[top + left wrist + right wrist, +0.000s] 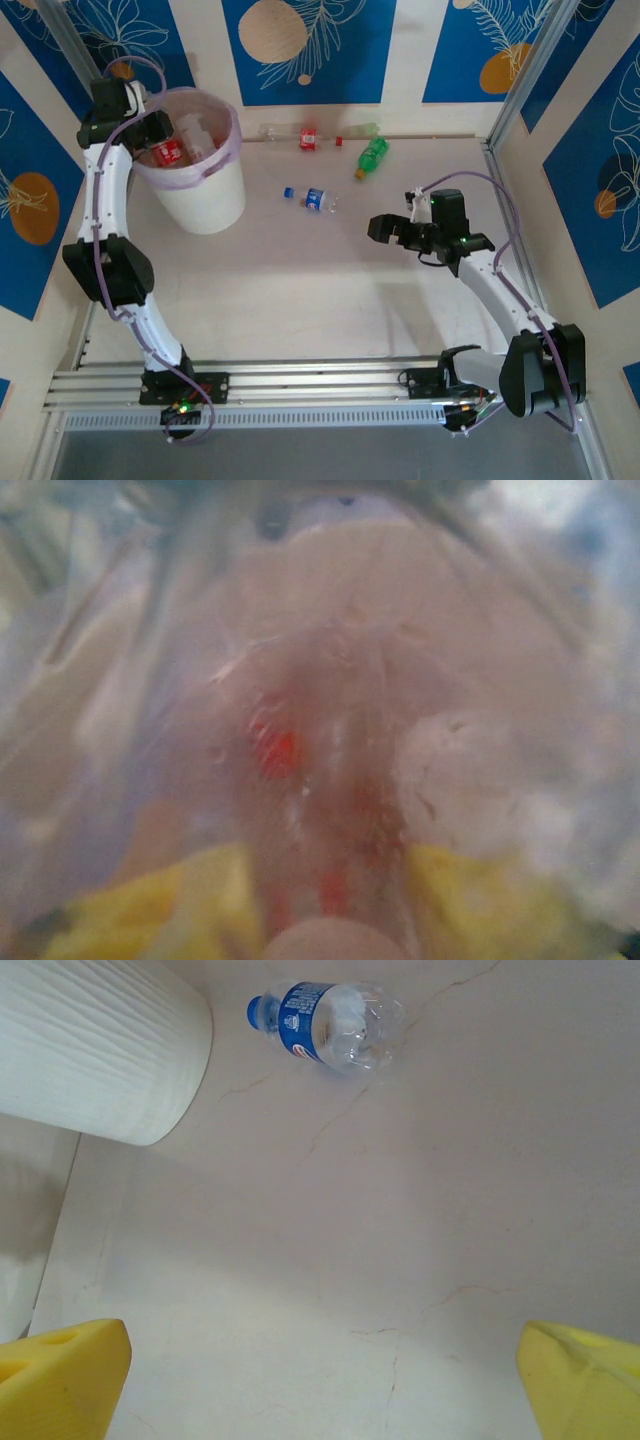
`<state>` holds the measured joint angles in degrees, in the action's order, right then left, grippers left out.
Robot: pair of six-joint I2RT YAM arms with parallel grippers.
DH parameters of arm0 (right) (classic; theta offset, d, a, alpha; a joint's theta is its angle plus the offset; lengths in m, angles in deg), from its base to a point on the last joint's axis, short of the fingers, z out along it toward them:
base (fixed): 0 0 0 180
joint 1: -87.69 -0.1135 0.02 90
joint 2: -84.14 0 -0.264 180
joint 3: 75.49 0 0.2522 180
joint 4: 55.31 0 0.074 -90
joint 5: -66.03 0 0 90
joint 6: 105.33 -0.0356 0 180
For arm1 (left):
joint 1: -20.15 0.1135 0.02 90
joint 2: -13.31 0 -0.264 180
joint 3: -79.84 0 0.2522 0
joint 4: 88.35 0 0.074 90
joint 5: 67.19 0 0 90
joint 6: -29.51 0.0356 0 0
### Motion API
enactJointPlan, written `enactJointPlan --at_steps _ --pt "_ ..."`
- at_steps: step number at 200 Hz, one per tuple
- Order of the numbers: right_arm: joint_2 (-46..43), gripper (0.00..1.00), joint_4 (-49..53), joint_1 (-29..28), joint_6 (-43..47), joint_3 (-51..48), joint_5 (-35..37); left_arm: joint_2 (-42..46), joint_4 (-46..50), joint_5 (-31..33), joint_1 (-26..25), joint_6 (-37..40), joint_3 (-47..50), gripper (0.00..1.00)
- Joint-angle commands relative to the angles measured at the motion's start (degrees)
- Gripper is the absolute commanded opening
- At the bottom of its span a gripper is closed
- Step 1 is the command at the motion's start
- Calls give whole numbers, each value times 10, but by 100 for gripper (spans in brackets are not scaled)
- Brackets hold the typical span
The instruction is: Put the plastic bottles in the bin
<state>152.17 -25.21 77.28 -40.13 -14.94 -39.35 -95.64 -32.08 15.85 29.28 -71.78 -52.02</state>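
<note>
The table (300, 300) has a pale top with faint veins. Aluminium rails (330, 385) run along its near edge. A cream wall (205, 60) with blue leaf-patterned panels (305, 50) stands behind its far edge, and a grey metal post (522, 75) rises at its far right corner.

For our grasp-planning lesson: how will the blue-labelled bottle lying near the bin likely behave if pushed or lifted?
The blue-labelled bottle looks clear and empty, so it is probably light. Lying on its side on the smooth table, it would likely roll if nudged. Its walls look thin and dented, so they may buckle when squeezed.
</note>
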Motion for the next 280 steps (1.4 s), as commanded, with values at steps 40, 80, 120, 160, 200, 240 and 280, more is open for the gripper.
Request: enactJointPlan --at_steps 40,80,120,160,200,240,280 --pt "8 99 -20 -14 24 21 -3 -46 29 -30 -5 27 -15 36" --pt "8 99 -16 -14 27 18 4 -59 37 -33 -6 35 -19 71" --pt "10 99 -14 -16 29 20 8 -58 41 -36 -5 38 -21 97" --pt "15 99 7 -25 56 35 34 -42 53 -34 -5 37 -43 100" --pt "13 99 38 -29 96 51 64 4 54 -14 -4 27 -48 100" --pt "9 99 51 -33 139 66 80 67 38 10 -4 16 -26 100" --pt "55 100 50 -51 225 105 77 171 -9 24 -4 -14 69 100"
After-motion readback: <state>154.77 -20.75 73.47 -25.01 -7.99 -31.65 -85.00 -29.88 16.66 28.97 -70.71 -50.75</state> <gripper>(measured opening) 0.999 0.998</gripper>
